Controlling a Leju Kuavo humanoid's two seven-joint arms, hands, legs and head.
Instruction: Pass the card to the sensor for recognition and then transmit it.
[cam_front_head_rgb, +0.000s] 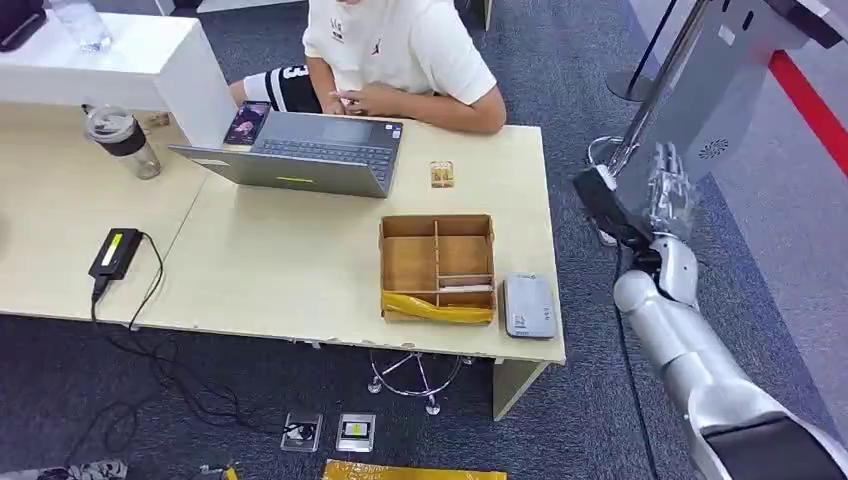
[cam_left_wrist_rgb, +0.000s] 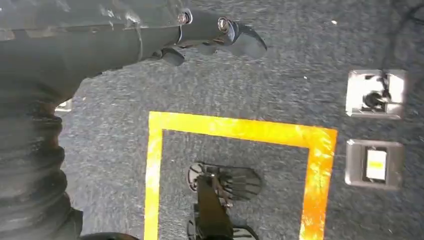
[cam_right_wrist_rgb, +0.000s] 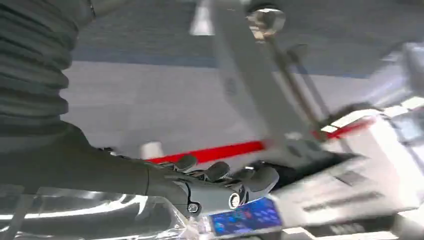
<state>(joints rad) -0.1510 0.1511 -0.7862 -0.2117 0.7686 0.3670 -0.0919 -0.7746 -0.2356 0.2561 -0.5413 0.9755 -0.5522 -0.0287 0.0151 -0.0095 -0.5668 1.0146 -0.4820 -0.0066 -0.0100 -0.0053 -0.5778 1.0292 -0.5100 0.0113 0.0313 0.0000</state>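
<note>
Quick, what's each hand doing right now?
Left hand: holding nothing, fingers open over the floor.
Right hand: holding nothing, by the grey stand.

Head camera high above desk (cam_front_head_rgb: 300, 260), left wrist facing floor (cam_left_wrist_rgb: 280, 90), right wrist blurred

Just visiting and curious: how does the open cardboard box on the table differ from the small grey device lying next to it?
The cardboard box is brown, open-topped and split into compartments, with yellow material lying along its near side; the grey device is a closed, flat slab with rounded corners. The cardboard box is clearly larger in footprint and has raised walls, while the grey device lies low. Both rest on the pale table, near its right end.
</note>
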